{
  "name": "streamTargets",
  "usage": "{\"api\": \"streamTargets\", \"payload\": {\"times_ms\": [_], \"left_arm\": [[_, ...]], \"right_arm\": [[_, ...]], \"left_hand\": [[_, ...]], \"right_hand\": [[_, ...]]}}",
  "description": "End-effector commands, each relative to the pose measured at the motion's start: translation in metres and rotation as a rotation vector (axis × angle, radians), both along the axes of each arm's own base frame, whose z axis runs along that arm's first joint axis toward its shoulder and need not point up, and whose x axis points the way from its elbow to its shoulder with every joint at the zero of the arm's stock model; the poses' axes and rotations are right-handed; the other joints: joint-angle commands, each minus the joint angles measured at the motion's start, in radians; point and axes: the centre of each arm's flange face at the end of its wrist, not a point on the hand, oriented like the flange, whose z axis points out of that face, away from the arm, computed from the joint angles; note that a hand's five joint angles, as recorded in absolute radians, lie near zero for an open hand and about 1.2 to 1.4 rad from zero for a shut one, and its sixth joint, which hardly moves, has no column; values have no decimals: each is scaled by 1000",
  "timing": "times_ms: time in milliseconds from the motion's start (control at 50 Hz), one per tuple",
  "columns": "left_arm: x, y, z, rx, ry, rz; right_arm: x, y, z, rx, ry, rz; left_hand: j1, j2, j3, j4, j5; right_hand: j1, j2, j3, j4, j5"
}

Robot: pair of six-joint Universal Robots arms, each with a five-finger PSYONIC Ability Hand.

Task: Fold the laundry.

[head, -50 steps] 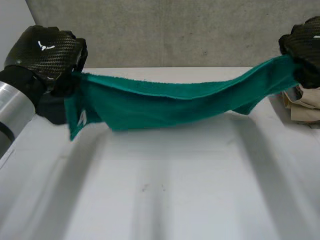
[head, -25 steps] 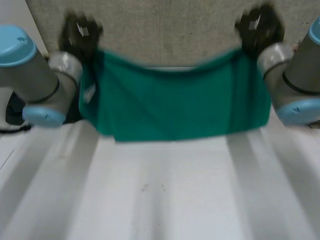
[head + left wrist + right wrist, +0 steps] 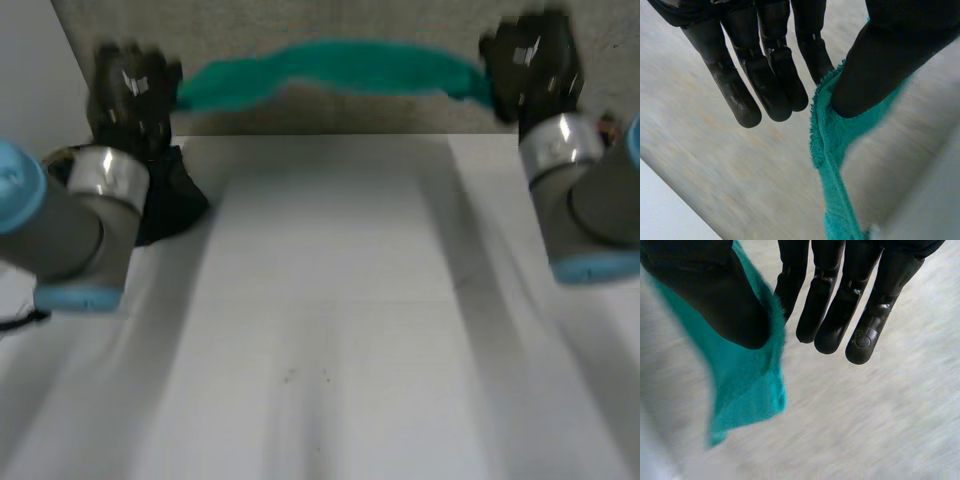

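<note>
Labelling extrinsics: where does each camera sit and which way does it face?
Head: between and behind the arms, looking down at the table; both arms, left robot hand, right robot hand.
Left wrist: on that wrist, looking along the palm; own fingers, thumb pinching the green towel.
Right wrist: mirrored, pinching its other end.
Shared: green towel.

One green towel [image 3: 330, 66], two hands: left hand [image 3: 130, 85], right hand [image 3: 530, 58]

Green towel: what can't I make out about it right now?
- Head view: green towel is a bunched band between left hand and right hand; folds and corners unreadable.
- Wrist views: each thumb covers the pinched edge; the rest runs out of frame.
- Head view: dark object half hidden behind left arm.
</note>
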Motion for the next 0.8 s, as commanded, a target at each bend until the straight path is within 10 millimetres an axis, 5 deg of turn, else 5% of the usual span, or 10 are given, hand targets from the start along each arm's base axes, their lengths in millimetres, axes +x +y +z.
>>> {"api": "streamTargets", "payload": {"times_ms": [20,140,220,300,400,800], "left_arm": [[10,22,-90,257,-99,3],[15,37,-142,416,-167,6],[23,40,-149,447,-178,24],[30,35,-151,456,-176,36],[39,25,-150,460,-158,22],[76,11,-160,573,-156,69]], "right_arm": [[-15,32,-86,364,100,-3],[-26,61,-129,596,151,-3],[-29,70,-140,654,142,0],[-39,65,-141,671,116,-27],[-46,59,-141,677,84,-44],[-60,49,-141,699,11,-79]], "left_hand": [[237,196,201,193,245],[237,196,201,193,245],[200,159,163,156,207],[-381,-422,-418,-425,-373],[-508,-549,-544,-552,-500],[-423,-465,-460,-467,-416]], "right_hand": [[399,216,209,203,222],[399,216,209,203,222],[399,216,209,203,222],[399,216,209,203,222],[399,216,209,203,222],[399,216,209,203,222]]}}
